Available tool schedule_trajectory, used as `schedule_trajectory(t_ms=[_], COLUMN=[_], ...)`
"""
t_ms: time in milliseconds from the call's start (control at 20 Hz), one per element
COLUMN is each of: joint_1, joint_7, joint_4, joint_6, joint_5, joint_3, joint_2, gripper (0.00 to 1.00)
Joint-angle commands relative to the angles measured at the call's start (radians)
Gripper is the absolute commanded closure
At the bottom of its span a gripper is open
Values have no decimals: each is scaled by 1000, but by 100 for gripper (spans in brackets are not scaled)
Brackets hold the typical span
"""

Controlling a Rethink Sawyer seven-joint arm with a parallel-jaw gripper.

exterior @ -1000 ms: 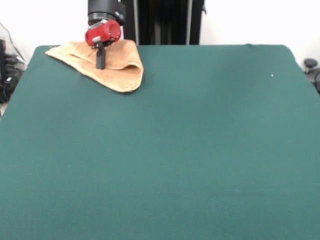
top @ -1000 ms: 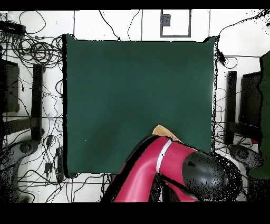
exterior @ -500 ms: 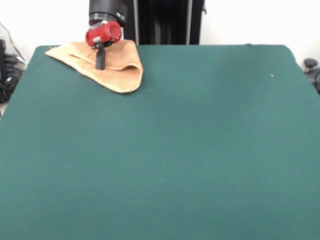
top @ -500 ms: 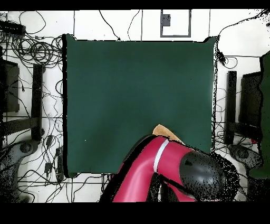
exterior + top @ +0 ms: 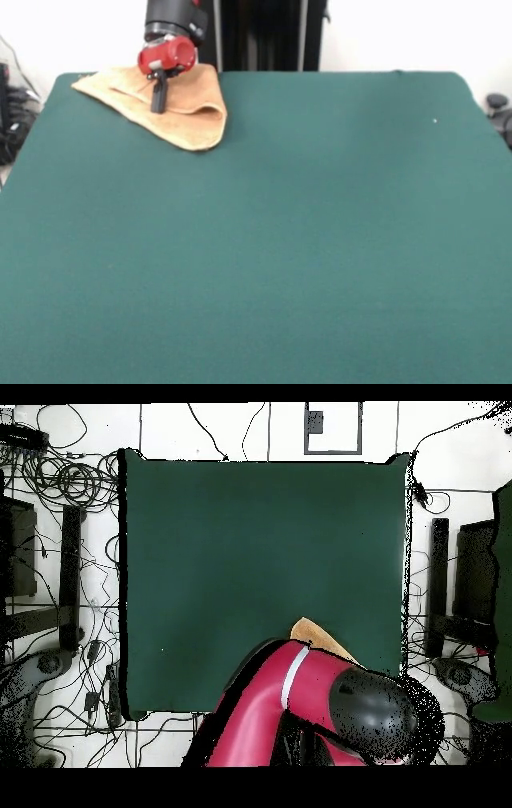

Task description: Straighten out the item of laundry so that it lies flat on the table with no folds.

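One orange-tan towel folded, bunched under claw.

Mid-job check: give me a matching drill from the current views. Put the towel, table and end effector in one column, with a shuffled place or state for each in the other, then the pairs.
Column 1:
1. towel
2. table
3. end effector

Column 2:
A. covered in dark green cloth
B. hangs from the red wrist, down over the towel
C. folded over, at a table corner

Pairs: 1-C, 2-A, 3-B
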Motion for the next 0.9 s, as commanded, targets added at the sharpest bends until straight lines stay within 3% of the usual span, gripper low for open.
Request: schedule_trajectory(t_ms=[50, 900], joint_1=[51, 89], joint_7=[-80, -53], joint_4=[-230, -238], joint_6=[244, 260], joint_5=[319, 369], joint_3=[193, 166], joint_2=[19, 30], gripper=[100, 100])
